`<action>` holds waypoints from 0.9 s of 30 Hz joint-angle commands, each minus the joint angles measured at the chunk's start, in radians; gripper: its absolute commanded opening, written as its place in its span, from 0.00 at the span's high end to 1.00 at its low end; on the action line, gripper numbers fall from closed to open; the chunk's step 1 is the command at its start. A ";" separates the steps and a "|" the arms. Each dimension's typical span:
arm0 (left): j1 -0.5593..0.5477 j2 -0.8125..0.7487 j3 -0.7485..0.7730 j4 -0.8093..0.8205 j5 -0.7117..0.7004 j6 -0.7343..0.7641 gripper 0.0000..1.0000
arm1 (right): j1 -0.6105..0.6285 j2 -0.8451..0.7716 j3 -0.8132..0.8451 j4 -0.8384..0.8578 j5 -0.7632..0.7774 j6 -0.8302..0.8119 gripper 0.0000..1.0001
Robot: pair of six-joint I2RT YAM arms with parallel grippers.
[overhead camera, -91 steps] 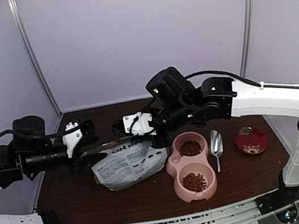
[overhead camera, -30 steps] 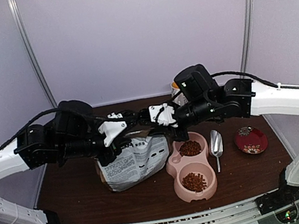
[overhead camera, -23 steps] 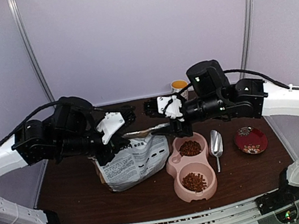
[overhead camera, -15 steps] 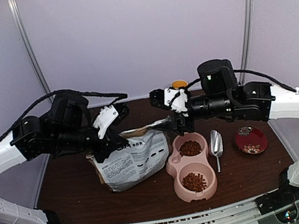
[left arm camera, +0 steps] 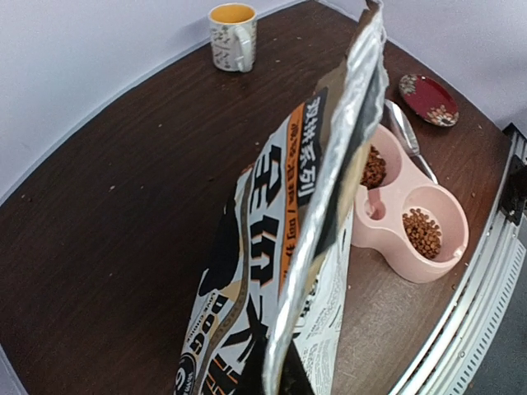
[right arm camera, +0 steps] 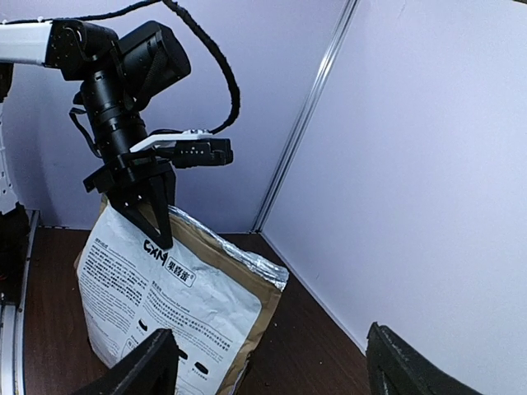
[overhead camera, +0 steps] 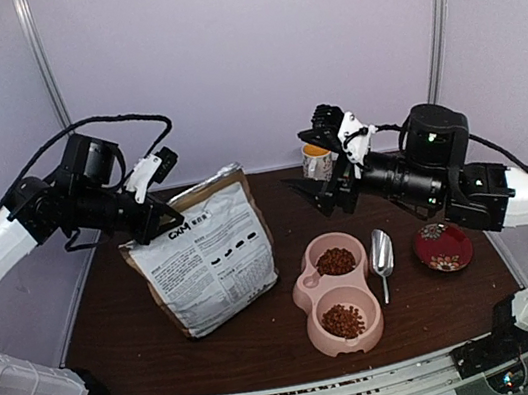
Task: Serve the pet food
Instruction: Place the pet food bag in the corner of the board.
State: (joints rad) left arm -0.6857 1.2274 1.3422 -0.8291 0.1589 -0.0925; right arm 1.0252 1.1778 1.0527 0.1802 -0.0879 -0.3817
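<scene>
the left gripper pinched the top of the one bag, which stood on the bench. the right gripper hung spread wide, holding nothing. the pet food lay in both cups of the one pink bowl, right of the bag.

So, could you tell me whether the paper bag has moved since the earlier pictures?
Yes. The paper bag stood lower beside the pink double bowl; now it stands upright left of it.
</scene>
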 commanded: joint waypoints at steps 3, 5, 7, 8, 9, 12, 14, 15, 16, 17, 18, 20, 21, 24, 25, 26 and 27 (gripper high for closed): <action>0.187 0.024 0.175 -0.028 -0.029 -0.044 1.00 | -0.003 -0.048 -0.069 0.135 0.086 0.123 0.19; 0.236 0.045 0.211 -0.030 -0.023 -0.058 1.00 | -0.003 -0.063 -0.089 0.149 0.088 0.143 0.19; 0.284 0.071 0.249 -0.028 -0.012 -0.080 1.00 | -0.003 -0.076 -0.107 0.159 0.095 0.161 0.19; 0.305 0.078 0.269 -0.028 -0.009 -0.092 1.00 | -0.004 -0.083 -0.116 0.160 0.105 0.170 0.19; 0.321 0.090 0.287 -0.026 -0.006 -0.099 1.00 | -0.002 -0.089 -0.124 0.164 0.114 0.179 0.19; 0.367 0.131 0.356 -0.027 -0.019 -0.110 1.00 | -0.003 -0.108 -0.150 0.175 0.140 0.204 0.19; 0.396 0.161 0.412 -0.029 -0.024 -0.107 1.00 | -0.003 -0.121 -0.169 0.179 0.151 0.214 0.20; 0.408 0.177 0.439 -0.034 -0.029 -0.102 1.00 | -0.004 -0.127 -0.179 0.181 0.156 0.220 0.19; 0.423 0.196 0.468 -0.039 -0.028 -0.101 1.00 | -0.003 -0.134 -0.190 0.182 0.160 0.225 0.19; 0.438 0.213 0.490 -0.040 -0.020 -0.102 1.00 | -0.003 -0.140 -0.198 0.184 0.163 0.231 0.19; 0.452 0.230 0.513 -0.041 -0.014 -0.103 1.00 | -0.003 -0.147 -0.208 0.186 0.170 0.235 0.19; 0.470 0.263 0.560 -0.040 -0.013 -0.102 1.00 | -0.004 -0.160 -0.223 0.186 0.178 0.243 0.19; 0.478 0.278 0.585 -0.040 -0.019 -0.098 1.00 | -0.004 -0.166 -0.231 0.186 0.181 0.246 0.19; 0.486 0.335 0.678 -0.057 -0.058 -0.072 1.00 | -0.004 -0.186 -0.251 0.185 0.189 0.257 0.19; 0.488 0.359 0.710 -0.067 -0.073 -0.064 1.00 | -0.004 -0.193 -0.257 0.187 0.192 0.261 0.19; 0.492 0.380 0.753 -0.078 -0.094 -0.056 1.00 | -0.004 -0.201 -0.264 0.189 0.196 0.268 0.19; 0.498 0.400 0.781 -0.082 -0.102 -0.050 1.00 | -0.003 -0.210 -0.274 0.188 0.200 0.274 0.19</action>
State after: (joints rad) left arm -0.2085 1.6463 1.9110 -1.1591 0.1028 -0.1680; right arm 1.0252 1.0092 0.8078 0.3370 0.0742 -0.1455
